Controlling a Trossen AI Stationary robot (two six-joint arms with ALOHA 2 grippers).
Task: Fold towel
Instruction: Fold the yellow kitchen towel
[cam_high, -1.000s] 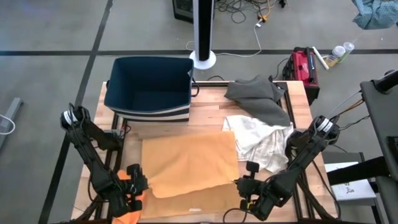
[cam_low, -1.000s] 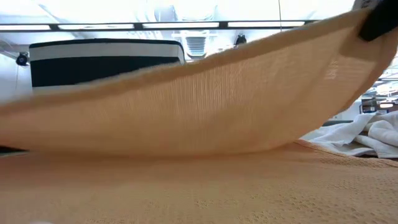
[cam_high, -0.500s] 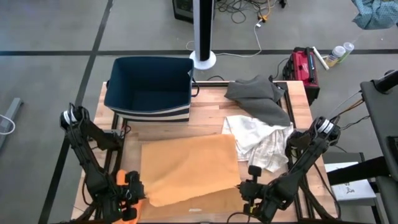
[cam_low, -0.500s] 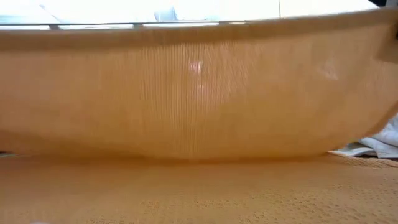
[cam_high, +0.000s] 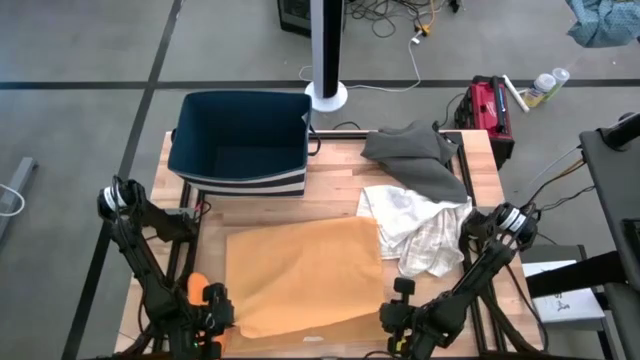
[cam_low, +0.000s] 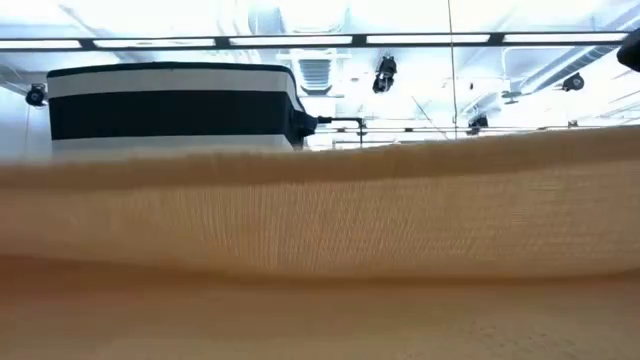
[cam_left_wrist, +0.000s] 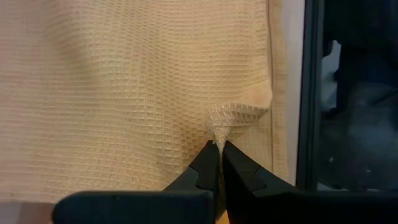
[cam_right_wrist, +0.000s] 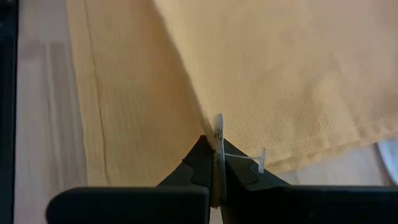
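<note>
Pinching one near corner of the tan waffle-weave towel (cam_high: 300, 275), my left gripper (cam_left_wrist: 219, 149) has its fingers closed on a small peak of cloth at the table's (cam_high: 330, 195) near left edge. My right gripper (cam_right_wrist: 216, 152) is likewise clamped on the other near corner, beside a small white plastic tag fastener (cam_right_wrist: 249, 158). Between them, a lifted fold of towel overlies the flat layer. Behind stand a navy bin (cam_high: 240, 140), a white cloth (cam_high: 415, 225) and a grey cloth (cam_high: 415, 155).
</note>
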